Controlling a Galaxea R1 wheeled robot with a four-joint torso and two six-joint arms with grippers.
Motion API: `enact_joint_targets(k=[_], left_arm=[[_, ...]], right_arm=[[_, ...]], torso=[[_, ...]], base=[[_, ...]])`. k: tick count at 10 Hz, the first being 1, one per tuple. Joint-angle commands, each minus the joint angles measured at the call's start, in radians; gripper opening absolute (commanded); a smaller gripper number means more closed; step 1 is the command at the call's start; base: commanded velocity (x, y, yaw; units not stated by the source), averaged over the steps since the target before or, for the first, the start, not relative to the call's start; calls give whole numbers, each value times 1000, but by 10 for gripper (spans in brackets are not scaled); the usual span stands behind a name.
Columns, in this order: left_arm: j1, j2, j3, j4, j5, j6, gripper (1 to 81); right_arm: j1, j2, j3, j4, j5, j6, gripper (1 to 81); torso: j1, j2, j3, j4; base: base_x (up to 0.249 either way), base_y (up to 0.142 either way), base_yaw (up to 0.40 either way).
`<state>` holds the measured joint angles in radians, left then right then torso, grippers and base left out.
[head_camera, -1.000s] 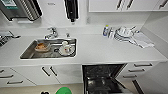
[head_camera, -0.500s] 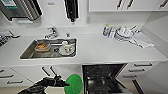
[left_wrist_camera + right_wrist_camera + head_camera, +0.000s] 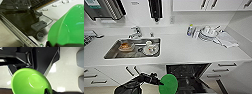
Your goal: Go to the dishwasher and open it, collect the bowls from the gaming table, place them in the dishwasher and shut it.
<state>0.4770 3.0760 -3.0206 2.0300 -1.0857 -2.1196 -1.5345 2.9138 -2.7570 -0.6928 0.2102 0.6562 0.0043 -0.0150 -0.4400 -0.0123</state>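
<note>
Green bowl (image 3: 169,84) pinched in our left gripper (image 3: 159,82); we lower it tilted into the open dishwasher (image 3: 189,75).

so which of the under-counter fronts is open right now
The dishwasher, right of the sink: its door is folded down, showing the dark interior. The white drawers beside it are closed.

Glossy green plastic bowl (image 3: 169,84), brushed steel sink (image 3: 111,52), smooth white countertop (image 3: 184,50).
</note>
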Motion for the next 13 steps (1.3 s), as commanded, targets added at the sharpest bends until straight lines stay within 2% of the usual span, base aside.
enact_joint_targets(k=[1,4,6,7,8,9,10,11,12,13], left_arm=[[-130,55,-3,15,64,-31,811],[-90,34,-4,27,66,-31,811],[4,-26,-3,53,69,-22,811],[68,-69,-1,53,81,13,811],[161,-121,-1,47,87,70,811],[258,-158,-1,39,125,136,811],[342,-185,-1,18,194,193,811],[413,-213,2,-13,205,245,811],[475,-239,2,-57,208,309,811],[537,-261,2,-111,211,376,811]], right_arm=[[-10,-14,-2,-5,-55,5,10],[-10,-14,-2,-4,-54,5,10],[-7,-17,-2,-5,-46,5,10],[-2,-20,-2,-4,-45,5,10],[0,-29,-2,-4,-20,6,10],[3,-46,-2,-1,30,7,10],[7,-58,-1,-1,49,8,10],[9,-74,2,-1,55,10,10],[9,-97,19,1,97,11,10],[10,-129,60,-1,109,28,10]], torso=[[0,0,0,0],[0,0,0,0],[0,0,0,0],[0,0,0,0],[0,0,-1,0],[0,0,-1,0],[0,0,-1,0],[0,0,-1,0],[0,0,-1,0],[0,0,-1,0]], base=[[0,0,0],[0,0,0],[0,0,0],[0,0,0],[0,0,0],[0,0,0],[0,0,0],[0,0,0],[0,0,0],[0,0,0]])
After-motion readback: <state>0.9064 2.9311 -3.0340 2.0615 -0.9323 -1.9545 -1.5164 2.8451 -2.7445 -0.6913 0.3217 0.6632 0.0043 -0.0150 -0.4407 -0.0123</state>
